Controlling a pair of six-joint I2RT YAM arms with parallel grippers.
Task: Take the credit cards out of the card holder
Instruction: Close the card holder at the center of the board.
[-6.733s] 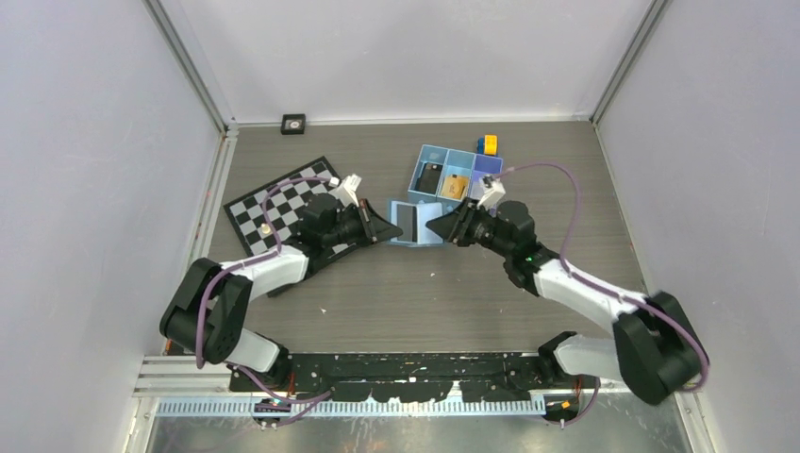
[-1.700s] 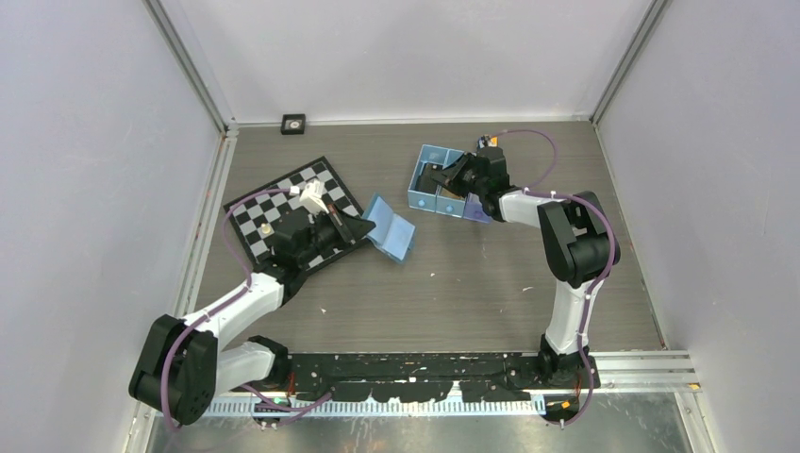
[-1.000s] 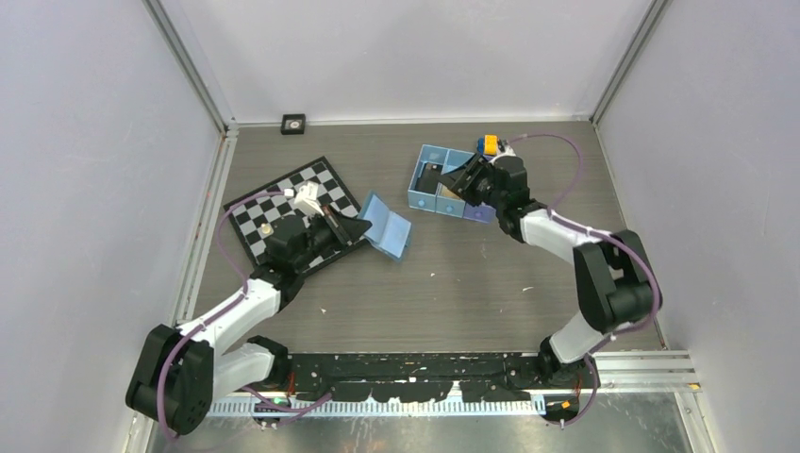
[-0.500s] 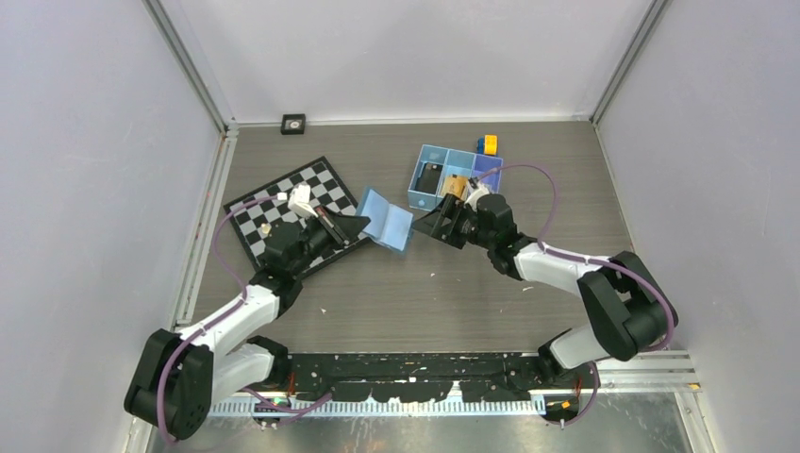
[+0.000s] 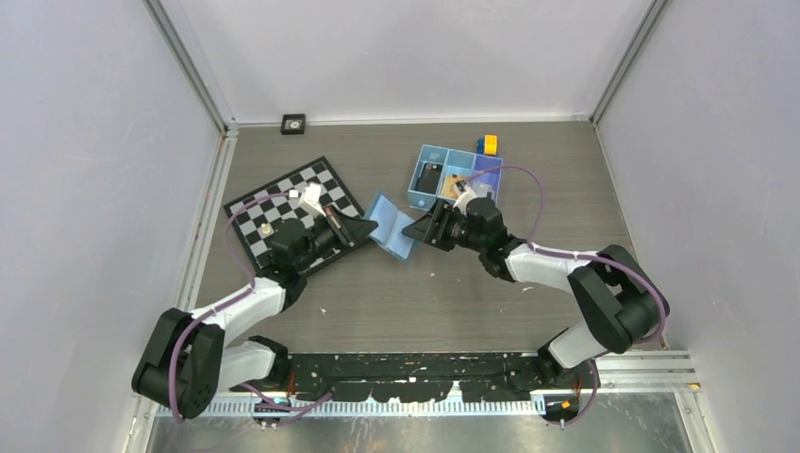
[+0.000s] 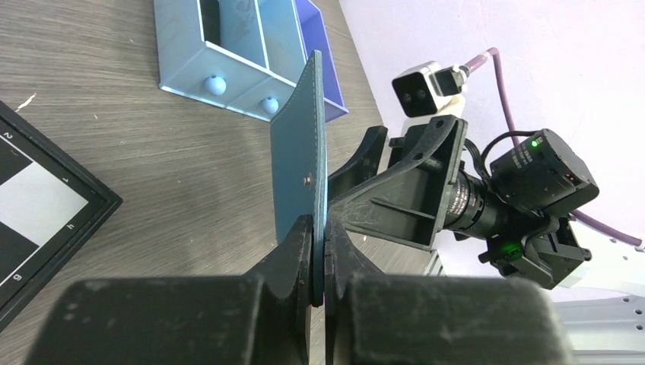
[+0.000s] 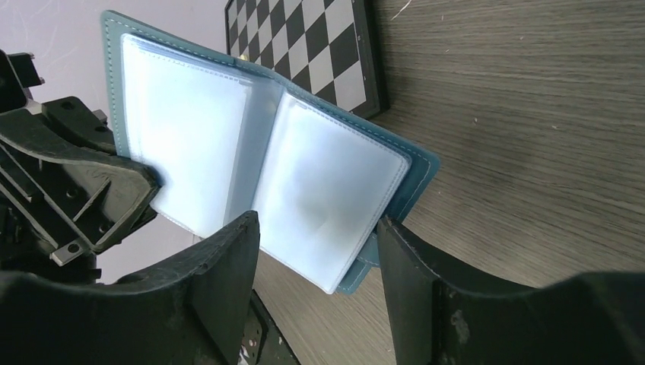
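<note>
Nearest to us, the left gripper [image 5: 372, 226] [image 6: 318, 228] is reaching in from the near-left of the blue tray [image 5: 433, 148] [image 6: 228, 68]. Its fingers are pressing together on one panel of the card holder [image 5: 385, 209] [image 6: 298, 160] [image 7: 266, 152] and holding it edge-up above the wooden table [image 5: 425, 293], just nearer than the tray's left end.

The right gripper [image 5: 408, 229] [image 7: 316, 247] is facing it from the tray's near side. Its fingers are standing spread, one on each side of the lower corner of the holder's free panel, and we are seeing no contact between them and it.

In the right wrist view the holder is hanging open like a book. Its clear inner sleeves are shining pale, and we cannot tell whether a card is sitting in them.

The chessboard [image 5: 283, 198] [image 6: 38, 205] [image 7: 319, 46] is lying well to the left of the tray, partly under the left arm.

In the tray itself, the black card [image 5: 431, 176] is resting in the left compartment. The orange-tan card [image 5: 456, 177] is showing in the middle compartment, partly behind the right wrist's camera.

A small yellow and blue block [image 5: 488, 143] is sitting just beyond the tray's far right corner. A small black square piece [image 5: 294, 123] is lying far to the tray's left, against the back wall.
</note>
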